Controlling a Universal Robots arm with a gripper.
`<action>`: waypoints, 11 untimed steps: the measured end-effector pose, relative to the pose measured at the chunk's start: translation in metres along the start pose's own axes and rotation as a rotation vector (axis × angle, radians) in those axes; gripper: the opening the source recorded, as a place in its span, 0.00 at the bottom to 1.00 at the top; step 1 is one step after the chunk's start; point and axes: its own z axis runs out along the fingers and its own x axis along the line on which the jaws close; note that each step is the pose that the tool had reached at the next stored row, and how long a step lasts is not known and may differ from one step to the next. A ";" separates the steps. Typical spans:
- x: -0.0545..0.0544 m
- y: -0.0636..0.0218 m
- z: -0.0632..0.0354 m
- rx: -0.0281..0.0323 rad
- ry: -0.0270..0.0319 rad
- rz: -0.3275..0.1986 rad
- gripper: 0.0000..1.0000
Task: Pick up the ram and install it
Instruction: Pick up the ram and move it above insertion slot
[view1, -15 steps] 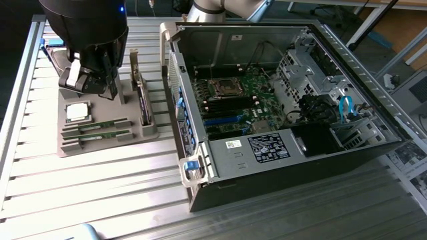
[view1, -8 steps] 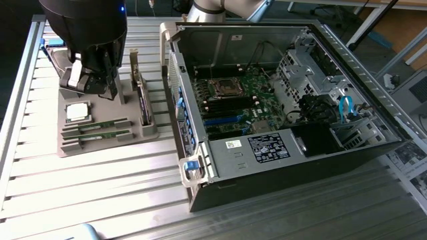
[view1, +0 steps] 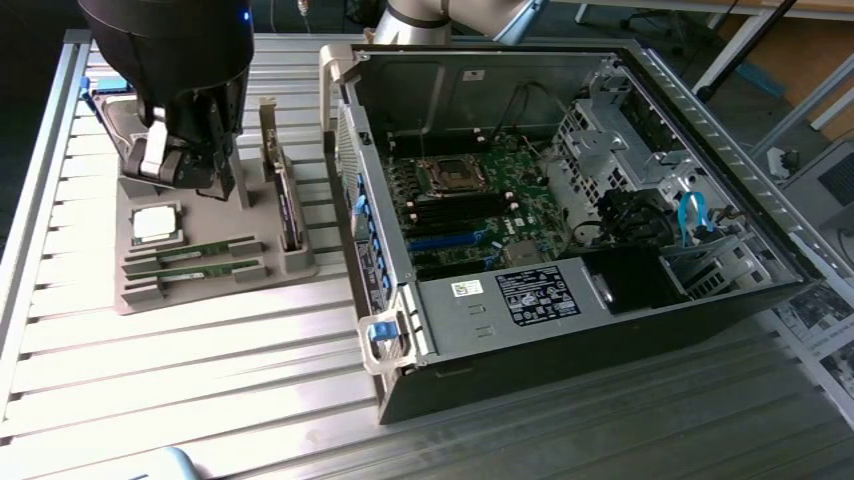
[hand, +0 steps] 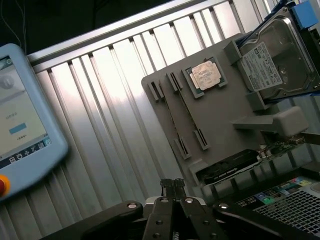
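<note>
The gripper (hand: 172, 183) hangs above the grey holder (view1: 203, 214), fingers pressed together, gripping nothing. The ram (view1: 191, 249) lies slotted in the holder.

Shiny ribbed metal table (view1: 187, 370), matt plastic tray (hand: 225, 130)

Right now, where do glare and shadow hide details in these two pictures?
Exterior view: strong glare whitens the table slats toward the exterior view's left, while the computer case is dim inside, darkest around its drive bays. Wrist view: glare washes out the table slats, the processor chip shines, and the background beyond the table edge is nearly black.
</note>
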 end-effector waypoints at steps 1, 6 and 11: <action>0.000 0.0000 0.0000 -0.0001 0.0003 -0.006 0.11; 0.000 0.0000 0.0001 -0.0008 0.0014 -0.031 0.11; 0.000 0.0000 0.0002 -0.0014 0.0024 -0.054 0.11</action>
